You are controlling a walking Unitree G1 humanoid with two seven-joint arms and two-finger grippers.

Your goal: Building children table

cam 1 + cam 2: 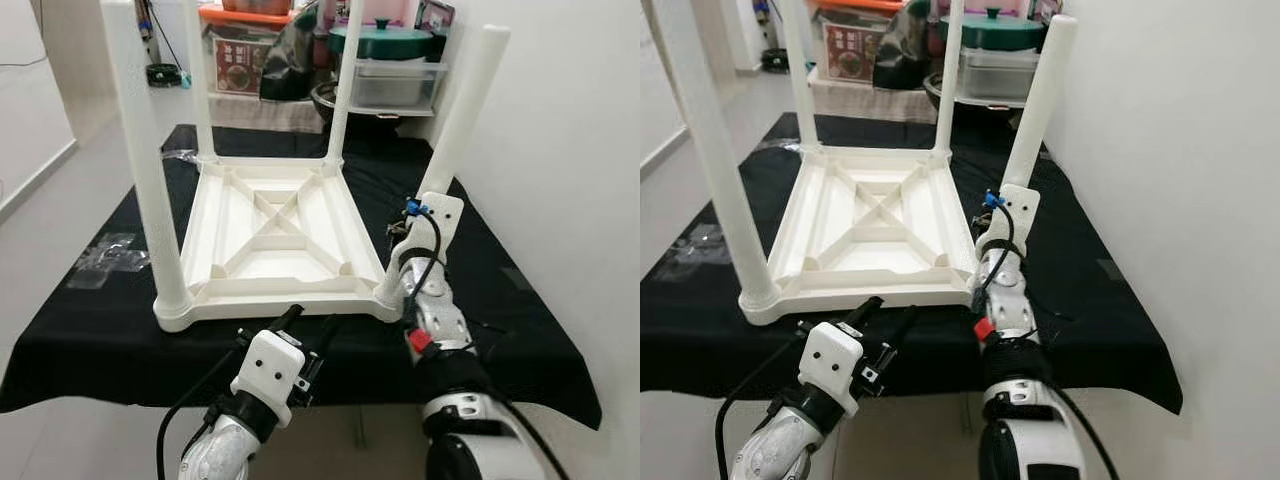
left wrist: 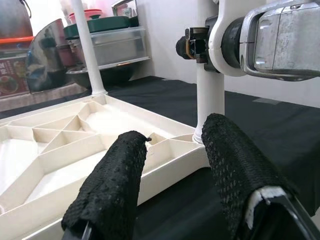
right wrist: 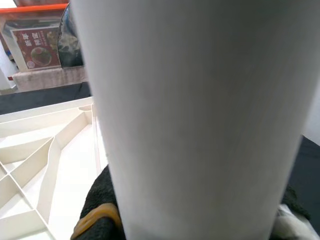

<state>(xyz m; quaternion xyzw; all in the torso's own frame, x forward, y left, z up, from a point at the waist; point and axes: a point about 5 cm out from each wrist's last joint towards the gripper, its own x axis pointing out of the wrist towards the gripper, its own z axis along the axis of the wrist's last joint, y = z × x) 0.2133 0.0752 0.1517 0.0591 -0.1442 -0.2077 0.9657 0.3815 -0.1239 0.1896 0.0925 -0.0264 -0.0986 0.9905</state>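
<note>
White plastic children table (image 1: 270, 240) lies upside down on a desk covered with black cloth (image 1: 90, 330), ribbed underside up with an X brace in the middle. Four white legs stand up from its corners: near-left leg (image 1: 145, 160), far-left leg (image 1: 200, 90), far-right leg (image 1: 343, 90), near-right leg (image 1: 462, 115), which leans slightly to the right. Right pincer (image 1: 400, 262) is partway up the near-right leg, some way above the corner socket; right wrist view has the leg (image 3: 200, 115) right up against the camera with black finger pads (image 3: 102, 200) showing on both sides of it, so the fingers are clamped on that leg. Right arm reaches up from the bottom edge of the head views, with a red tag on the wrist (image 1: 420, 340). Left pincer (image 1: 308, 330) sits at the near edge of the desk, just in front of the table's near rim, not touching it; in the left wrist view its two black fingers (image 2: 112, 185) are apart with nothing between them, pointing at the near-right corner of the table (image 2: 195, 145) and the right arm's wrist (image 2: 260, 35). Clear plastic wrap (image 1: 105, 255) lies on the cloth left of the table. Behind the desk: clear plastic bins (image 1: 395, 80) with a green lid (image 1: 385, 40), a red-topped box (image 1: 245, 50), a dark bag (image 1: 295, 50). White wall (image 1: 570, 150) on the right, pale floor (image 1: 60, 150) on the left.
</note>
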